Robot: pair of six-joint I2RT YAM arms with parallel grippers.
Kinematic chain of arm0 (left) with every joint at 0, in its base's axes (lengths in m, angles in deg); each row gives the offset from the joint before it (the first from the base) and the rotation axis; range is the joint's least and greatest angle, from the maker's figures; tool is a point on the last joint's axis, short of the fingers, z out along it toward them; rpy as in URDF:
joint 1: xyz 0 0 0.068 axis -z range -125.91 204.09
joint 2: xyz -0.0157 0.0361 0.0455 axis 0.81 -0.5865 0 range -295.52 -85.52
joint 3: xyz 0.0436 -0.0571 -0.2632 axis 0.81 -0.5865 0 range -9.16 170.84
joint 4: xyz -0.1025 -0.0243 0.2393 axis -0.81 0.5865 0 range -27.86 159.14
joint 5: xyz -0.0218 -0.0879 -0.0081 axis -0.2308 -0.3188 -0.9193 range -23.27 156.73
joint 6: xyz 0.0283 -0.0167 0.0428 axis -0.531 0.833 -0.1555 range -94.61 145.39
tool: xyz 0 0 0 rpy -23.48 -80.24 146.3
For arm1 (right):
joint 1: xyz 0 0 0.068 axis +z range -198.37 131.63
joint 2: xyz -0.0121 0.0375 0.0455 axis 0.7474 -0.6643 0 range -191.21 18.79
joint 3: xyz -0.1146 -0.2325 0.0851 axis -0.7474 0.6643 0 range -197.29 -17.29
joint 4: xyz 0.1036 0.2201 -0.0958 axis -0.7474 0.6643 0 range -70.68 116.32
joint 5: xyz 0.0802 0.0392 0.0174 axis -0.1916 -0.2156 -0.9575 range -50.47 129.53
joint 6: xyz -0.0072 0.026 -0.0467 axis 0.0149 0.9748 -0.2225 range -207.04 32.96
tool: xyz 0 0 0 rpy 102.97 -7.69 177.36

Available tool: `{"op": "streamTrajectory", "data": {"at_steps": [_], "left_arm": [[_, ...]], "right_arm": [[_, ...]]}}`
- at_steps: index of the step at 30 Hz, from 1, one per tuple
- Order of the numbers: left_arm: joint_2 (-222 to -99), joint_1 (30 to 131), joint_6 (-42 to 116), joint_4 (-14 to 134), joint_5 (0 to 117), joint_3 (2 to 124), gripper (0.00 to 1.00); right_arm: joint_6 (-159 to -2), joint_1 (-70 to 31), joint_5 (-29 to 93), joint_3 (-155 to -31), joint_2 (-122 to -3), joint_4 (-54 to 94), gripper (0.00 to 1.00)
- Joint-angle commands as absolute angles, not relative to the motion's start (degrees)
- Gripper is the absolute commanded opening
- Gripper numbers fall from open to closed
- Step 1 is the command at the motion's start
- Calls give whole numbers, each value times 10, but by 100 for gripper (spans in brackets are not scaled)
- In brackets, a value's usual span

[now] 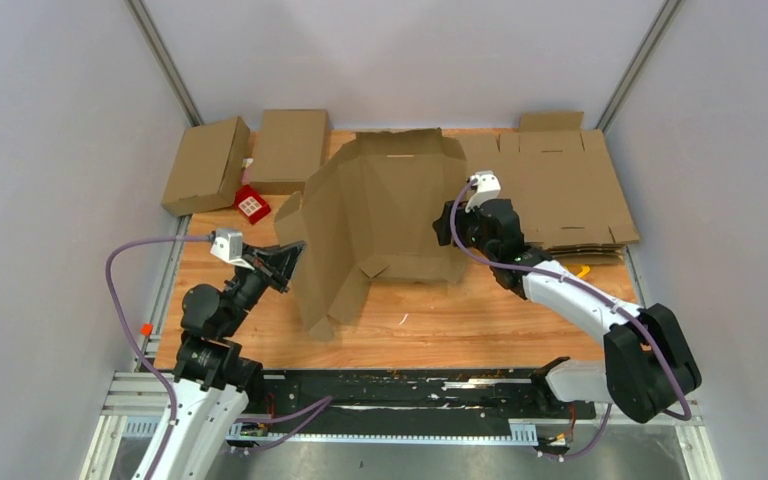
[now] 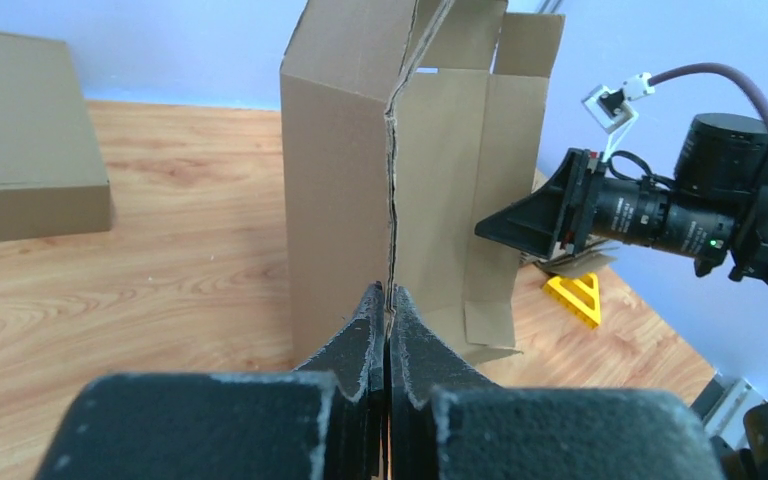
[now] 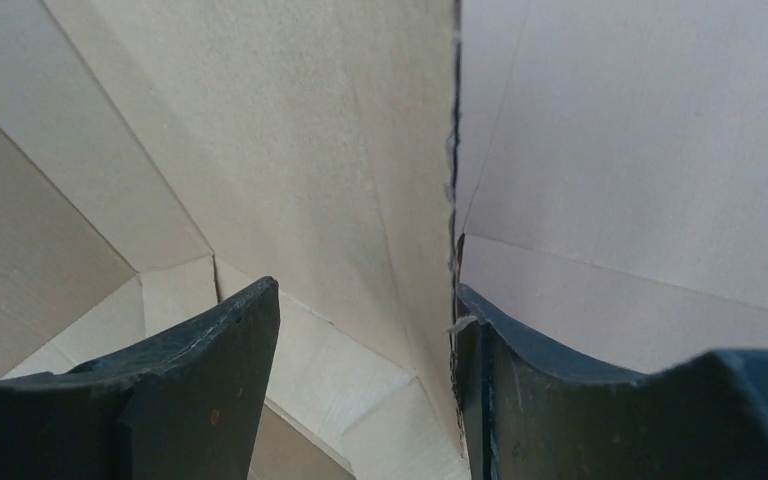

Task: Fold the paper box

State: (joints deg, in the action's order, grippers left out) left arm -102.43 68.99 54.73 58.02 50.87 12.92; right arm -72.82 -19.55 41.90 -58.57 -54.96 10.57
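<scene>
Where the wooden table point(image 1: 480, 325) lay bare, across the lower middle of the top view, a broad strip of open room ran between the paper box point(image 1: 390, 210) and the black rail point(image 1: 410, 392) by the arm bases. The box stood half-raised at the centre of the table, its panels upright and splayed, its top edge notched with flaps. Its left panel leaned out toward the lower left, and the left gripper point(image 1: 282, 262) was pinched tight on that panel's free edge. In the left wrist view its fingers point(image 2: 355, 350) met on the cardboard with no gap. The right gripper point(image 1: 452, 225) sat at the box's right wall with its jaws parted. In the right wrist view a panel edge ran down just beside the right-hand finger point(image 3: 580, 400), and nothing was clamped.

A stack of flat cardboard blanks point(image 1: 560, 185) filled the upper right, close behind the right arm. A closed carton point(image 1: 205, 165) lay at the upper left by the wall, with a second carton point(image 1: 288, 148) beside it and a small red block point(image 1: 251, 205) just below them. A yellow triangular piece point(image 1: 582, 270) lay at the blanks' lower edge.

Pale grey walls point(image 1: 50, 150) closed in the table on three sides.
</scene>
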Motion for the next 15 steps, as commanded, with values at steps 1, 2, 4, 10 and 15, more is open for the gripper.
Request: {"op": "streamTrajectory", "data": {"at_steps": [1,2,4,10,15], "left_arm": [[-1002,690,544,549,474,126,0],[-1000,690,540,551,467,127,0],[-996,690,538,556,462,131,0],[-1005,695,564,524,432,131,0],[-1027,710,579,505,418,131,0]], "right_arm": [[-728,-193,410,-584,-560,98,64],[-724,-193,409,-581,-562,95,64],[-719,-193,407,-578,-563,87,61],[-684,-193,370,-553,-568,43,59],[-666,-192,334,-551,-587,18,60]]}}
